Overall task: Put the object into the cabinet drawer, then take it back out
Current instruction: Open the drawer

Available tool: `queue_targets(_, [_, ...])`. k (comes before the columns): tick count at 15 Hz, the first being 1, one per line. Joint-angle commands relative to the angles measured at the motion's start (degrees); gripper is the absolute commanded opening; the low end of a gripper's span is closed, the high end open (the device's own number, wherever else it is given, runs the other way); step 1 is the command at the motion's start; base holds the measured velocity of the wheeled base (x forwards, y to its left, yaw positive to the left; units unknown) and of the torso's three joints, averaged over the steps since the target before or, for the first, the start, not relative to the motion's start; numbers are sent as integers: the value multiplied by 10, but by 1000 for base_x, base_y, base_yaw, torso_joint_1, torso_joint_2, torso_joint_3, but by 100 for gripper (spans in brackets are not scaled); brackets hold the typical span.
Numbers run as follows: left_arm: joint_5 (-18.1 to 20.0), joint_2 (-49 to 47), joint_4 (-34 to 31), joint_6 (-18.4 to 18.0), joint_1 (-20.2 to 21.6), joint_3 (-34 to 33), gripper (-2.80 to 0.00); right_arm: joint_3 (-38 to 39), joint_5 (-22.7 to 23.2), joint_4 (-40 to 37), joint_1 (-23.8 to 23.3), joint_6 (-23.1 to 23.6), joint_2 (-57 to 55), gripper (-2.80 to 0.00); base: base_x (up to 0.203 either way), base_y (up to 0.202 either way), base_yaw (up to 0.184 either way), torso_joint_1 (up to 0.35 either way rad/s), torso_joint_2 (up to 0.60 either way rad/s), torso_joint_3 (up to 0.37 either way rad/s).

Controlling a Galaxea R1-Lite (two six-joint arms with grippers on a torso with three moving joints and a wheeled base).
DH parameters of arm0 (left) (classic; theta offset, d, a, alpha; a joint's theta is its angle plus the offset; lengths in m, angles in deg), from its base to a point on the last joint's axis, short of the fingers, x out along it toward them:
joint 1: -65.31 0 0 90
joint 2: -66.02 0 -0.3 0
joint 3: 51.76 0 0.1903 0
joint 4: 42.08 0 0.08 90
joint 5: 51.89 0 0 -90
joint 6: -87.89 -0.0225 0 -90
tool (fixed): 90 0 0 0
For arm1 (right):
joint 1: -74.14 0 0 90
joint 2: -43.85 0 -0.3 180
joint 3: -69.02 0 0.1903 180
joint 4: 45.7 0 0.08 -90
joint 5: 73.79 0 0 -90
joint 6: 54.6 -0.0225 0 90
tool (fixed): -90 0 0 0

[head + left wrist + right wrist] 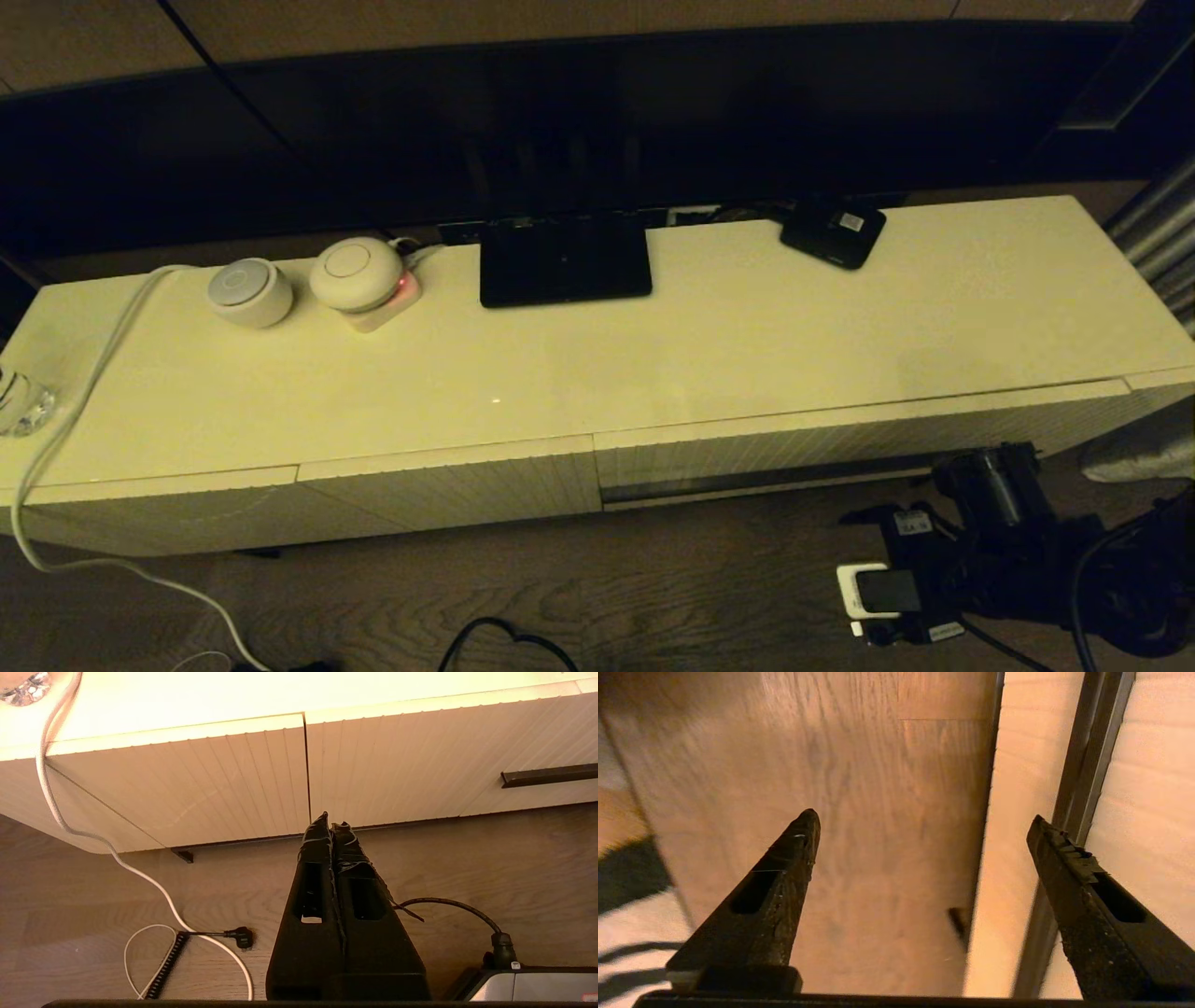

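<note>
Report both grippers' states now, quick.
Left gripper: closed, holding nothing, over the floor before the cabinet.
Right gripper: open, empty, beside the cabinet drawer.

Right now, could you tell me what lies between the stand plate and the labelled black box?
Only bare cabinet top separates stand plate and black box, seen in head view.

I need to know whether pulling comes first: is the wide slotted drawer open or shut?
Shut. The cabinet drawer has its ribbed front flush with the narrower front beside it, and no interior shows.
</note>
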Motion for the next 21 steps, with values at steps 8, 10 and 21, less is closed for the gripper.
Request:
queue_targets(8, [0,0,0,0,0,-2,-280,-57,0,22,-14,52,-60,0,0,0,0,0,0,0])
queue_targets(10, [0,0,0,0,0,-2,-280,-67,-2,22,-25,52,-71,0,0,0,0,0,0,0])
queue_targets(21, [0,0,0,0,0,-2,-280,-103,-4,23,-41,49,-102,0,0,0,0,0,0,0])
